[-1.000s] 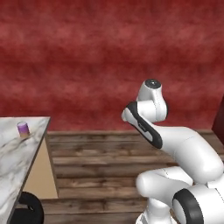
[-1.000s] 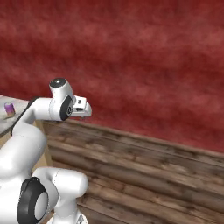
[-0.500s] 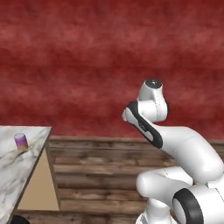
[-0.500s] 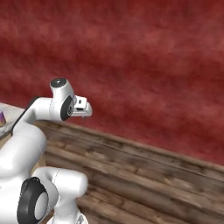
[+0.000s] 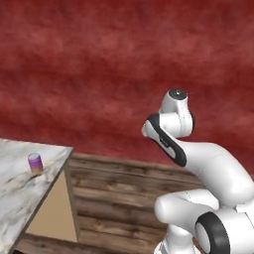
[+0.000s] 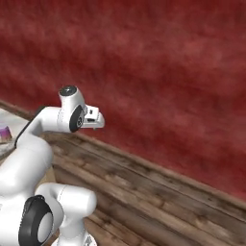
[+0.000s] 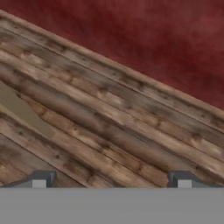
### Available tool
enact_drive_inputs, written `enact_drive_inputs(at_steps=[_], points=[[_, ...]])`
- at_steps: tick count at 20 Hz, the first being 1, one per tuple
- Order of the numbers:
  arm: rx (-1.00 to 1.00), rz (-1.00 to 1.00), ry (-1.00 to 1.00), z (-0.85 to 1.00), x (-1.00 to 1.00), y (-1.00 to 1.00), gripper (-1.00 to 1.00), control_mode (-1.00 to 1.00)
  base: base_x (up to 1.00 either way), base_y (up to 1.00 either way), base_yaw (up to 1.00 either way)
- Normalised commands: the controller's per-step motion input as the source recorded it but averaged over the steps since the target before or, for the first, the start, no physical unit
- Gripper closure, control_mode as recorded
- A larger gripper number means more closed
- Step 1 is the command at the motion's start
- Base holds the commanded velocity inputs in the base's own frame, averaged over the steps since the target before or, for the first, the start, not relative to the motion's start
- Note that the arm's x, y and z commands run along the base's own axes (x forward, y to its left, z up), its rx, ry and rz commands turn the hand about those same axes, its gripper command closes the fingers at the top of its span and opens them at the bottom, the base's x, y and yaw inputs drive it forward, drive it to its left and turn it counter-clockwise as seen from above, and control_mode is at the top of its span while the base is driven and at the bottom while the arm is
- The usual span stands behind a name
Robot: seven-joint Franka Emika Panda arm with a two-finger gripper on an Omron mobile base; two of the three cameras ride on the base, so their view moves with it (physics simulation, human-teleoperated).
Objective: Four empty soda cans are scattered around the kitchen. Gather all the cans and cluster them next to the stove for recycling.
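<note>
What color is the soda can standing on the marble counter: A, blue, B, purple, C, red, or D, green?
B: the soda can standing upright on the marble counter at the left of the left base view has a purple body with a silver top.

You see a small purple cylindrical soda can (image 5: 34, 163) with a silver top on a white marble worktop (image 5: 20, 191) veined in grey-brown, its side panel plain tan. Behind it you have a mottled dark red wall (image 5: 99, 69) and a brown wooden plank floor (image 7: 109, 127) streaked with darker grain. Your two small dark grey fingers (image 7: 38, 179) show pale patches.
</note>
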Motion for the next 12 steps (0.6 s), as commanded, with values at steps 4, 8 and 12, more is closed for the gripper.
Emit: enact_drive_inputs(at_steps=[4,8,12], points=[[0.0,0.0,0.0,0.0,0.0,0.0,-1.0,1.0,0.38,-0.13,0.45],[0.0,0.0,0.0,0.0,0.0,0.0,-1.0,1.0,0.35,-0.17,0.39],[0.0,0.0,0.0,0.0,0.0,0.0,-1.0,1.0,0.34,-0.18,0.36]])
